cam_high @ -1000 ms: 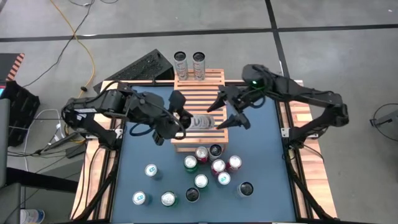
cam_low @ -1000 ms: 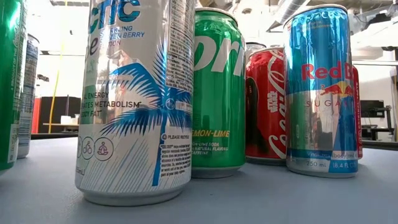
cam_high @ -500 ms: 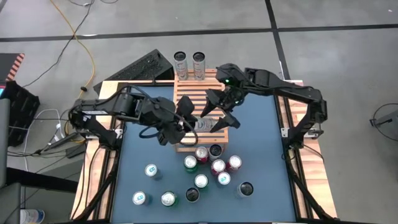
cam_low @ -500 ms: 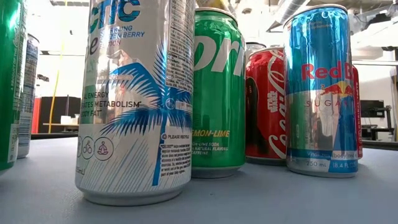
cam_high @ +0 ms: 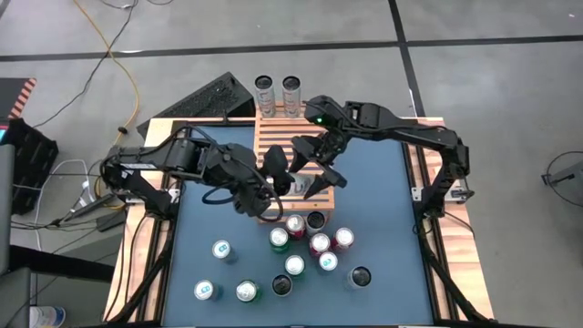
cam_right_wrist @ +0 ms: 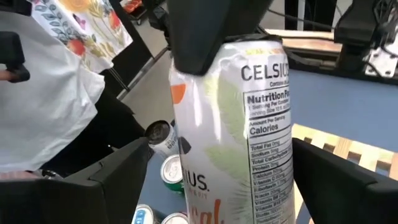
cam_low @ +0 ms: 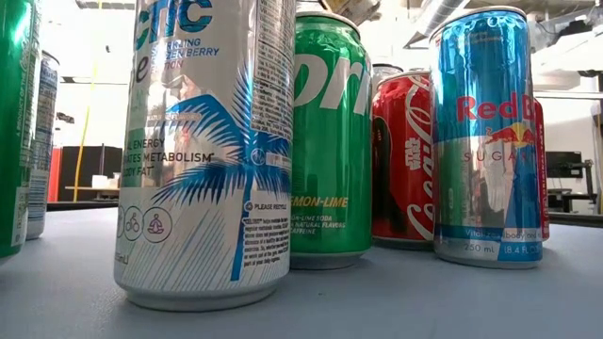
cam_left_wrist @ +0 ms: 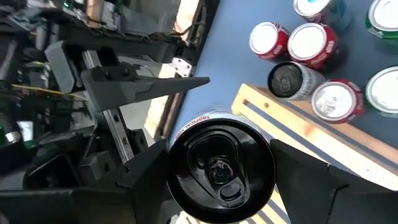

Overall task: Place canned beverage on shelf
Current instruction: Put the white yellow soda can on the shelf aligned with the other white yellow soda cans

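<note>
Can [cam_right_wrist: 242,124] mid-handoff above the shelf [cam_high: 301,128]: left gripper [cam_high: 273,178] clamps it, right gripper [cam_high: 310,169] gapes wide around it, probably needs closing next.

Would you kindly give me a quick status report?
Left gripper shut on Celsius can over shelf. Right gripper open, straddling it. Two cans on back of shelf.

Low view: shelf and both arms hidden behind cans; white Celsius can [cam_low: 212,151] and green can [cam_low: 11,122] cut off by the frame edges. High view: loose cans' labels too small to read.
</note>
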`<state>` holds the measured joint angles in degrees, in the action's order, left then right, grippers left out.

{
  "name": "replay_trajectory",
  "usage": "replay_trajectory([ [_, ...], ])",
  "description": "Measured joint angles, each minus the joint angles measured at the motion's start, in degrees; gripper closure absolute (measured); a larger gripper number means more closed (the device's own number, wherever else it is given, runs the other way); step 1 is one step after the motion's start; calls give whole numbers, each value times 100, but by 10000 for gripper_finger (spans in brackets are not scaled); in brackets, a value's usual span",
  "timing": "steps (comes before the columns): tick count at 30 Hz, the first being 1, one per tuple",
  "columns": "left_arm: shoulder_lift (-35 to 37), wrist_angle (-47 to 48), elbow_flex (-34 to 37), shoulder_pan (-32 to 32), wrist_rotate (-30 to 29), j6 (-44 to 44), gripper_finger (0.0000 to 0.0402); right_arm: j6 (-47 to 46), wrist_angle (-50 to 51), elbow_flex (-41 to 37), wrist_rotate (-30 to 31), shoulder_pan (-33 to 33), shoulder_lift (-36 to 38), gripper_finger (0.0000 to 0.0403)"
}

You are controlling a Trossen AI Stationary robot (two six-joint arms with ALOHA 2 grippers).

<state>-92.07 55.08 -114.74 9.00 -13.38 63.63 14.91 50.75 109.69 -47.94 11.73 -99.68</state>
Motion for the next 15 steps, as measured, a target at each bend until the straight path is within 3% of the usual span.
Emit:
replay_trajectory([
  [9, 11, -189, 0, -3, 113, 34, 165, 64, -5, 2, -13, 0, 9, 138],
  [15, 11, -203, 6, -5, 167, 34, 165, 155, -34, -106, -13, -25, 13, 180],
])
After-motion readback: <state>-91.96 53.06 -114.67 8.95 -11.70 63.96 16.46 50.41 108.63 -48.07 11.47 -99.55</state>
